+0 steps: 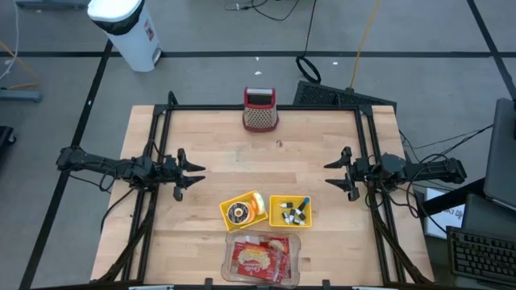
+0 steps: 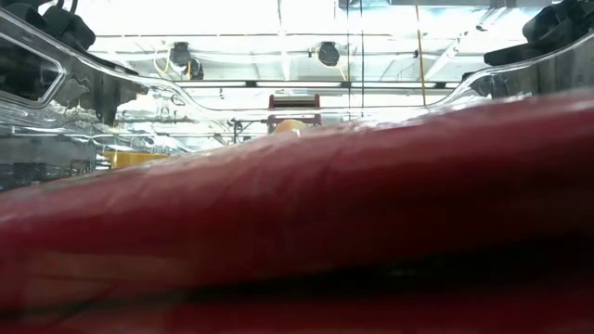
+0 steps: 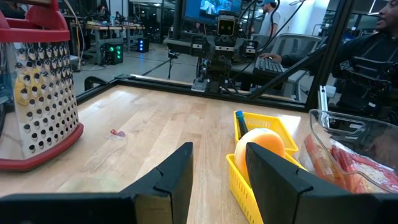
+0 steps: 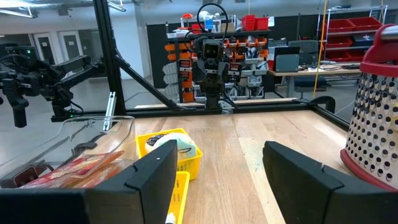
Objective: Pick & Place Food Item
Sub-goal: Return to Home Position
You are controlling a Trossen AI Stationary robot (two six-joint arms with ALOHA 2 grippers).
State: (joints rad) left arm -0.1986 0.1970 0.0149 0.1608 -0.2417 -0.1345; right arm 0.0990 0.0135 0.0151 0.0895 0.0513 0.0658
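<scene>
1. High view: the right yellow bin (image 1: 273,211) stands on the wooden desk (image 1: 242,157) and holds the food coloring bottles (image 1: 295,211), lying in a small heap. The left yellow bin (image 1: 260,201) sits just beside that bin on the left arm's side, with a round orange-yellow item (image 1: 238,213) in it. A clear tub (image 1: 229,256) of red packets (image 1: 260,259) lies just beside the right yellow bin, toward the desk's near edge. A red grater (image 1: 260,110) stands well beyond the bin at the far edge. The left hand (image 1: 198,176) hangs well apart from the bin, fingers spread and empty. The right hand (image 1: 329,174) hangs nearer the bin on its other side, also spread and empty.
2. Low view: the red packets (image 2: 297,204) fill almost everything, with the clear tub's wall (image 2: 74,102) curving above them. The right yellow bin is hidden, and neither hand's state can be told here.
3. Left wrist view: the left hand (image 3: 217,177) has its two fingers parted with desk and part of the left yellow bin and its round item showing between them. The right yellow bin (image 3: 273,121) shows behind the left yellow bin, with a blue-capped bottle at its wall. The grater (image 3: 37,93) stands off to one side.
4. Right wrist view: the right hand (image 4: 219,155) gapes wide and grips nothing. The right yellow bin (image 4: 181,186) lies close in front of it, the left yellow bin (image 4: 189,167) just behind, and the clear tub (image 4: 93,134) next to both.
</scene>
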